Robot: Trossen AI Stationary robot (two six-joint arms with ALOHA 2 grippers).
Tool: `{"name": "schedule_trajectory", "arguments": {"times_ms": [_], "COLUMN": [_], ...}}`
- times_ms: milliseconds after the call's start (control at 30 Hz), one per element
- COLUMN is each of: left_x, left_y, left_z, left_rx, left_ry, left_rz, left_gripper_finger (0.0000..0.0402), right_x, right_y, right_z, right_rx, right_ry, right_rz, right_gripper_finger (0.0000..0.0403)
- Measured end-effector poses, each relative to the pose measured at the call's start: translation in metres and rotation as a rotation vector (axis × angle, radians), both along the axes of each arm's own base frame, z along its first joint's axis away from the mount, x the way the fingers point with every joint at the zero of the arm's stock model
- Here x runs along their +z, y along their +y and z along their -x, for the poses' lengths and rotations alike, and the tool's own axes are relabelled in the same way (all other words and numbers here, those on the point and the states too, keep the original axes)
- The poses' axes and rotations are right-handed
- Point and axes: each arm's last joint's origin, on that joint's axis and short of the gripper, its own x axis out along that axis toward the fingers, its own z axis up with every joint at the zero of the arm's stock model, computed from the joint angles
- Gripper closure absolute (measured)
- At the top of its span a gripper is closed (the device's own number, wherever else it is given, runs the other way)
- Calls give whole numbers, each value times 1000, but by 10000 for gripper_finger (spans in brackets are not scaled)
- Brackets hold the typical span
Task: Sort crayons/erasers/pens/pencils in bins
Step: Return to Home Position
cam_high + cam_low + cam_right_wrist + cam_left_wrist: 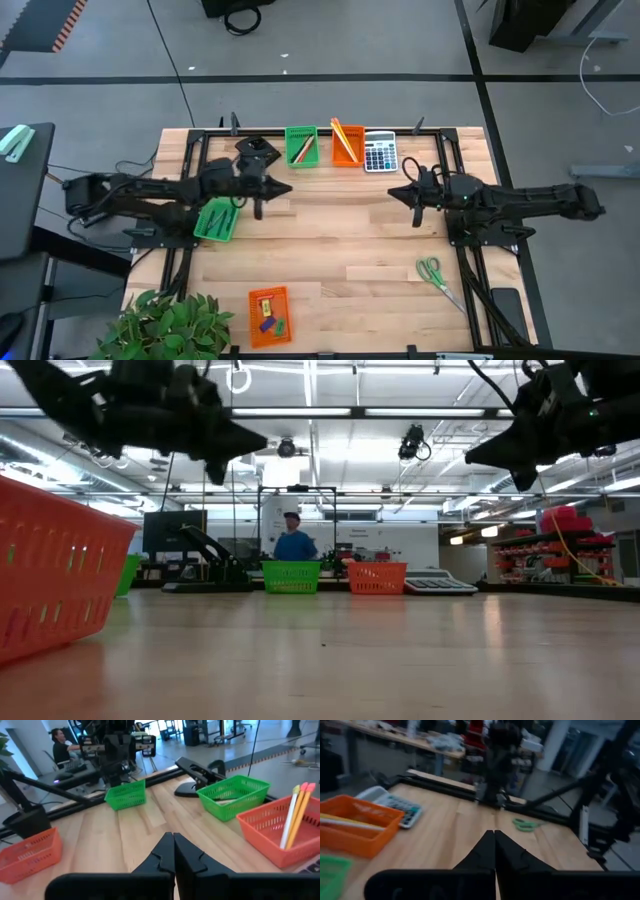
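Left gripper (285, 188): fingers pressed together, empty, hovering over the table's left half beside a green bin (216, 220).
Right gripper (392, 193): closed, empty, above the table's right half.
Bins: green bin (301, 146) and orange bin (347, 144) at the far edge beside the calculator (380, 153); another orange bin (268, 316) at the near edge.
Pencils (295, 812): standing tilted in the far orange bin; light, stiff, thin, likely to roll; best pinched mid-shaft.
Erasers (270, 322): in the near orange bin; small, rubbery, easy to grip across the sides.
Hard to make out: contents of the green bins; loose items visible on the table include a black object toward the far left and scissors (436, 276) near the right edge.
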Motion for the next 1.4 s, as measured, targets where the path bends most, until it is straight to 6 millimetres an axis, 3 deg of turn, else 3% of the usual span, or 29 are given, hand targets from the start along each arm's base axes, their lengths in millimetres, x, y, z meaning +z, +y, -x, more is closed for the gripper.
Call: {"name": "schedule_trajectory", "arguments": {"times_ms": [333, 467, 633, 1033, 1400], "left_x": [-25, -38, -42, -39, -21], "left_y": [2, 1, 0, -11, -24], "left_z": [66, 84, 85, 83, 94], "left_rx": [133, 173, 154, 76, -108], "left_ry": [-144, -203, -174, -191, -326], "left_rz": [9, 34, 65, 39, -56], "left_gripper_finger": [397, 394, 397, 394, 396], "right_x": [-23, -37, -46, -36, -33], "right_y": [-9, -11, -9, 7, 17], "right_z": [11, 16, 22, 27, 32], "right_rx": [-20, -39, -21, 151, 230], "right_ry": [-5, -42, -43, -139, -173], "right_rz": [-47, -68, -94, 13, 95], "right_gripper_finger": [398, 397, 397, 397, 397]}}
